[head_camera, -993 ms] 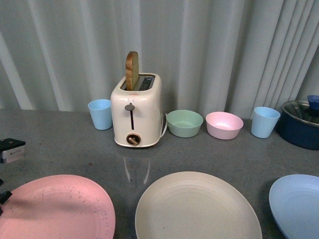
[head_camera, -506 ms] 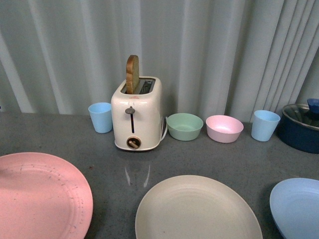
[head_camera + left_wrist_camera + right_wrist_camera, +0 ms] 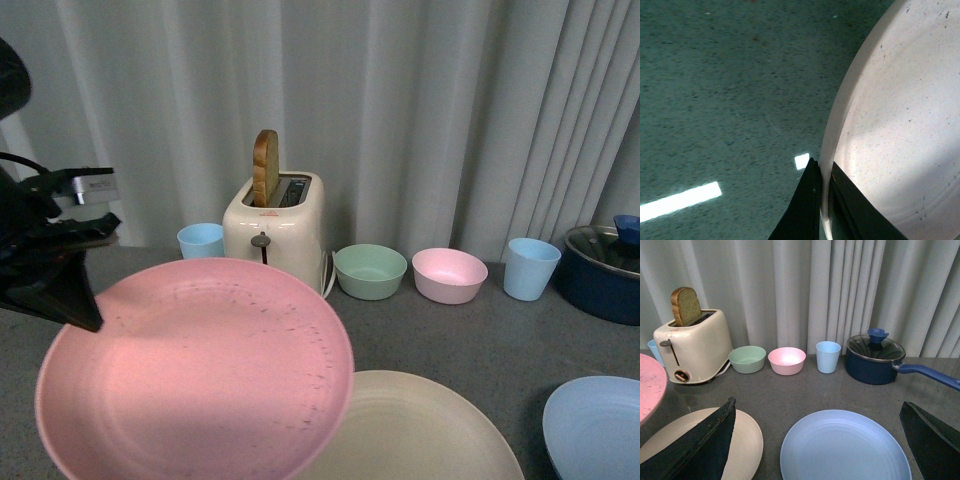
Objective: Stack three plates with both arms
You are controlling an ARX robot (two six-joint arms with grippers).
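A pink plate (image 3: 200, 370) hangs above the table at the left, tilted toward the camera. My left gripper (image 3: 90, 318) is shut on its left rim. In the left wrist view the left gripper (image 3: 822, 175) has one finger on each side of the pink plate's (image 3: 890, 125) rim. The pink plate covers the left edge of the cream plate (image 3: 430, 430), which lies flat on the table. The light blue plate (image 3: 600, 425) lies at the right. My right gripper (image 3: 818, 403) stands open over the blue plate (image 3: 845, 447), beside the cream plate (image 3: 747, 435).
A cream toaster (image 3: 275, 225) holding a slice of toast (image 3: 265, 165) stands at the back. Beside it are a green bowl (image 3: 370, 270), a pink bowl (image 3: 449, 275) and two light blue cups (image 3: 531, 268) (image 3: 200, 240). A dark blue lidded pot (image 3: 603, 270) sits far right.
The pink plate has left the table at the left, risen and moved right in my left gripper. It now overlaps the cream plate's left side.
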